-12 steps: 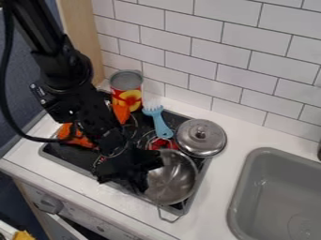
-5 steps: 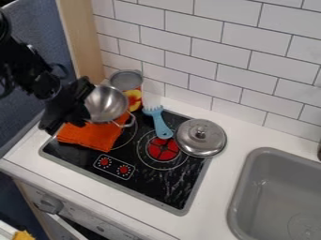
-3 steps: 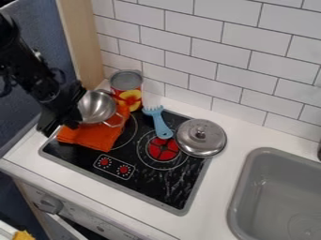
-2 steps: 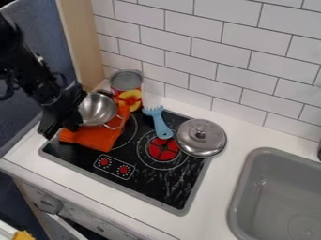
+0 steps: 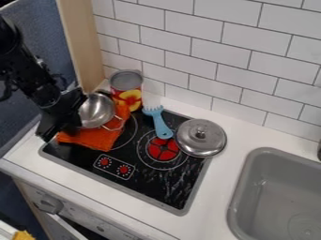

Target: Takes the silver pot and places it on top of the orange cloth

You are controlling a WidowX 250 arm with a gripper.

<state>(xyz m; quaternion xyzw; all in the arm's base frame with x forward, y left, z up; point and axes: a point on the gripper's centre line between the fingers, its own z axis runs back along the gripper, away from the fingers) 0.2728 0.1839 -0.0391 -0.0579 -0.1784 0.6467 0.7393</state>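
We took as the governing relation the side on which the silver pot (image 5: 96, 111) lay from the gripper (image 5: 64, 113): immediately to its right, the pot's left edge meeting the black gripper body. The pot was round, so we drew its only clear axis through the wire handle (image 5: 115, 123), which projected toward the right and near side, roughly opposite the gripper. The pot's open mouth was tipped somewhat toward us.

We saw the orange cloth (image 5: 94, 138) below the pot and spreading toward the near side, on the far left part of the black stovetop (image 5: 166, 185). The pot overlapped the cloth's far portion; whether its base bore fully on the fabric we could not tell. Nor could we tell whether the gripper was wide, narrow or closed on the pot's edge (its dark parts merged there).

We judged the task close to complete, with settling and release the step in hand. The coming move, we reasoned, called for levelling the pot on the cloth, then withdrawing the gripper leftward, away from the handle. A sideways tug could have dragged the cloth, and a push to the far right could have nudged the can (image 5: 126, 89).
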